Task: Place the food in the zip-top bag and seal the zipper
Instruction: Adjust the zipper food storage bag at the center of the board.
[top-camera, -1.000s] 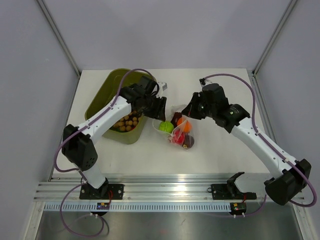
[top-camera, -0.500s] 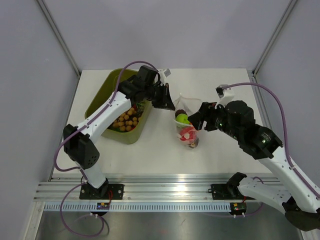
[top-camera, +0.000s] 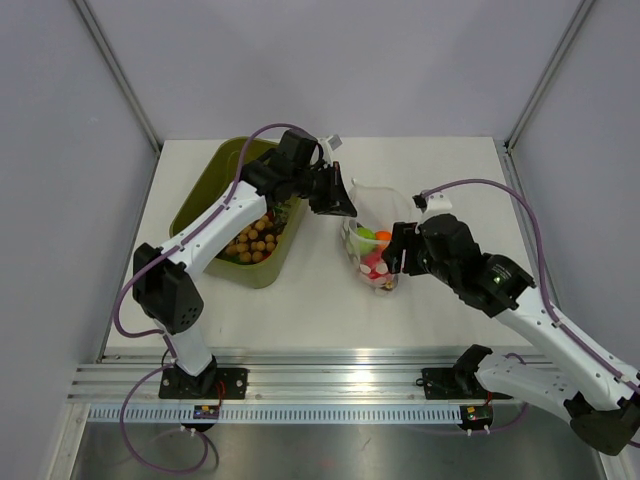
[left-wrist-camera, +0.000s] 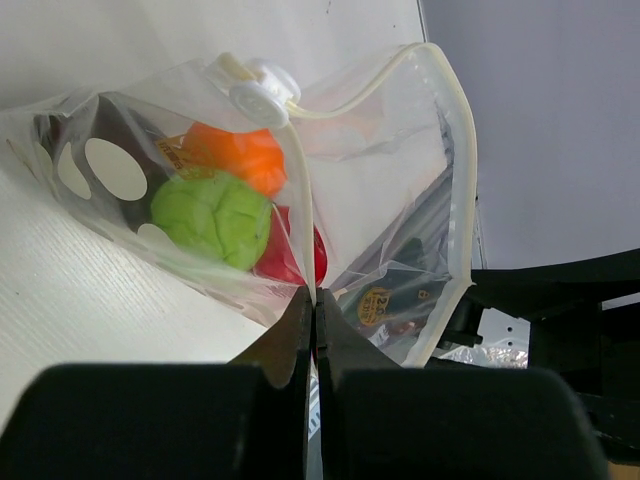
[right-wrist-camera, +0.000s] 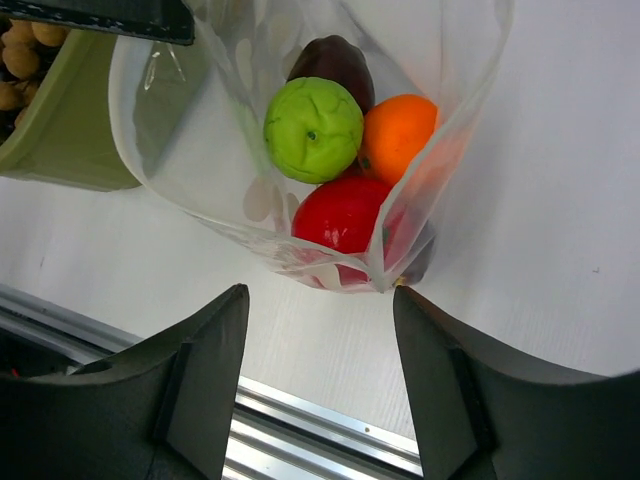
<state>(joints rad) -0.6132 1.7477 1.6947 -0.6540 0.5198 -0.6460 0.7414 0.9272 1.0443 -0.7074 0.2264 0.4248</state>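
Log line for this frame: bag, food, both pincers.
zip-top bag: mouth open, unsealed | food: green, orange, red, purple toys inside | left pincer: shut on bag rim | right pincer: open, at bag rim

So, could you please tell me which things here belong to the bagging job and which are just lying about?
Job: zip-top bag, its zipper, the green, orange, red and dark purple food inside; left gripper pinching the bag's rim; right gripper, open.
Lying about: olive-green tub, brown balls in it.
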